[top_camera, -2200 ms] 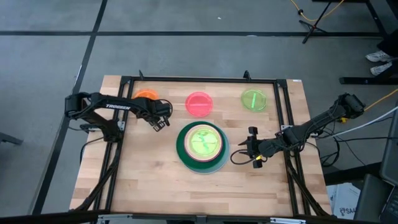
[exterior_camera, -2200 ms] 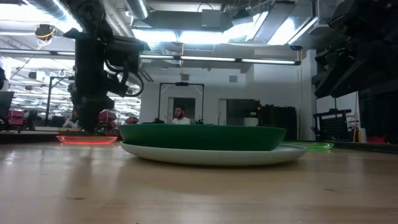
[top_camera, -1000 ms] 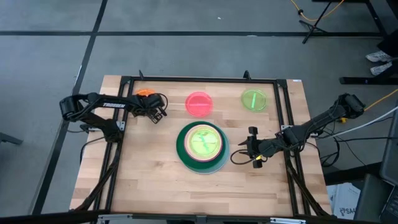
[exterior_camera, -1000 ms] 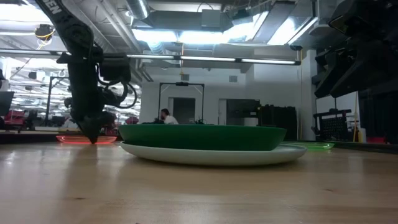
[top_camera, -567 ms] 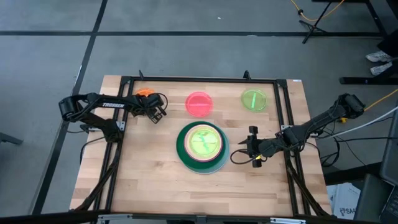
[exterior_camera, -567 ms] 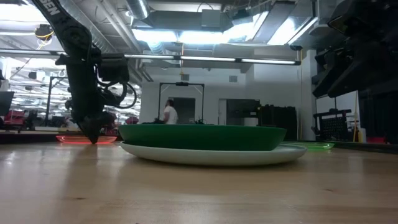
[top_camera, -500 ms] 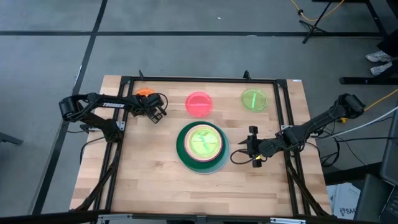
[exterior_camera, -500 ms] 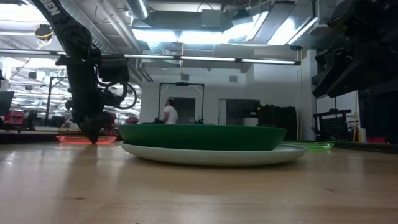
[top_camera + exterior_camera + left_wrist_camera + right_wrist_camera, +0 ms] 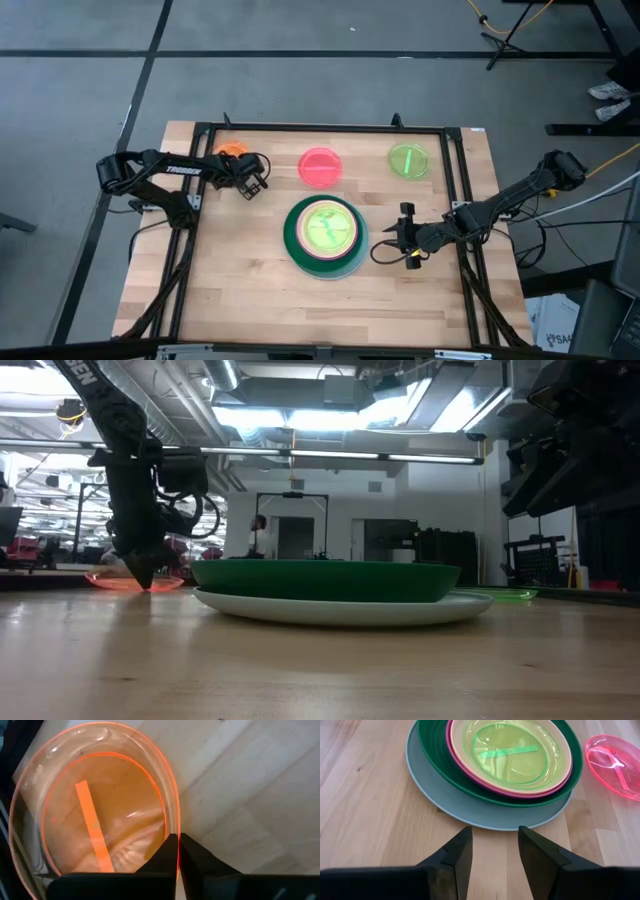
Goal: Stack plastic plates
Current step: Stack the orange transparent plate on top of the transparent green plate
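Left pincer pinches the orange plate's rim at the table's far left, seen best from the left wrist; right pincer, spread, faces the central stack.

We see two slim, dark, jointed arms. The left arm, at the picture's left in the high view, carries white lettering along its forearm link, and black cable loops curl beside its wrist. In the low view that same dark arm shows white letters near the upper left corner, a boxy wrist block and looping black cables. The right arm, at the right in the high view, is equally black, with a rounded joint housing at its outer end and a small yellow-orange spot low on its wrist. Both wrist views show us matte black, angular, wedge-shaped fingers.
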Robot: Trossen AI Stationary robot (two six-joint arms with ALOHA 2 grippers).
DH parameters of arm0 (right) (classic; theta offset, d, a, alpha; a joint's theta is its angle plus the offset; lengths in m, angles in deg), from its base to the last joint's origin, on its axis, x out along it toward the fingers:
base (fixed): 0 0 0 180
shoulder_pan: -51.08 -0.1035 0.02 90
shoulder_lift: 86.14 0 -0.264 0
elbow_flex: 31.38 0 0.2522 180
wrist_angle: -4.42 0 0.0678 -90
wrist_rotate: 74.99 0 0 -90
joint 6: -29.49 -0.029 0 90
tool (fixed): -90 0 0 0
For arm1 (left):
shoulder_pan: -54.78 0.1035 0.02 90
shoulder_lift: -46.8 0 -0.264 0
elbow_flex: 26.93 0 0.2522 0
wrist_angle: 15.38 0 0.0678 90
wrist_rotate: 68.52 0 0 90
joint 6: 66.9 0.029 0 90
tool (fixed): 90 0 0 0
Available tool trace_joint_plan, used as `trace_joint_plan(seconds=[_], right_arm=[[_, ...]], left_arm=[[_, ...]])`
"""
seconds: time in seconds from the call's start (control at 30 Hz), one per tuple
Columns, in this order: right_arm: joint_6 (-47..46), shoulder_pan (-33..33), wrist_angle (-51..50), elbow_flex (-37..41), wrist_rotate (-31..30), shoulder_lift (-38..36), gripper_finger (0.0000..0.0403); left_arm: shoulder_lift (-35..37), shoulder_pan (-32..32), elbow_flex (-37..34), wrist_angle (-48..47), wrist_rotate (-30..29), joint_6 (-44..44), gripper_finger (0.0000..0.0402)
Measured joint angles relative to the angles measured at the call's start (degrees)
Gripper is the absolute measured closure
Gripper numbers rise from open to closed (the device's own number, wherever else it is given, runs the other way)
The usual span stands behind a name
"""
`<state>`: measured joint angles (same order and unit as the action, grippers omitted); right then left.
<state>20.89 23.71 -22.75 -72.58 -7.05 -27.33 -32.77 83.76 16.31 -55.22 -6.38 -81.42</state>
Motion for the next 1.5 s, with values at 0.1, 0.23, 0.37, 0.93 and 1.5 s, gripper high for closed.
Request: trace_joint_plan(seconds=[0.1, 0.23, 0.37, 0.93, 1.5], right_arm=[[0.0, 0.0, 0.0, 0.0, 0.1, 0.0, 0.0253], [0.0, 0.0, 0.0, 0.0, 0.1, 0.0, 0.0253], [0.0, 0.0, 0.0, 0.0, 0.0, 0.0, 0.0253], [0.0, 0.0, 0.0, 0.0, 0.0, 0.0, 0.0253], [0.0, 0.0, 0.0, 0.0, 0.0, 0.0, 0.0253]], left_arm=[[0.0, -1.8, 0.2, -0.1, -0.1, -0.2, 0.0399], [0.0, -4.4, 1.3, -0.5, 0.0, -0.3, 0.0398], [0.0, -7.0, 3.1, -1.4, 0.0, -0.3, 0.04], [0.1, -25.1, 17.9, -9.6, -1.3, 0.9, 0.0399], [0.1, -41.0, 24.4, 0.4, 1.0, 7.7, 0.0398]])
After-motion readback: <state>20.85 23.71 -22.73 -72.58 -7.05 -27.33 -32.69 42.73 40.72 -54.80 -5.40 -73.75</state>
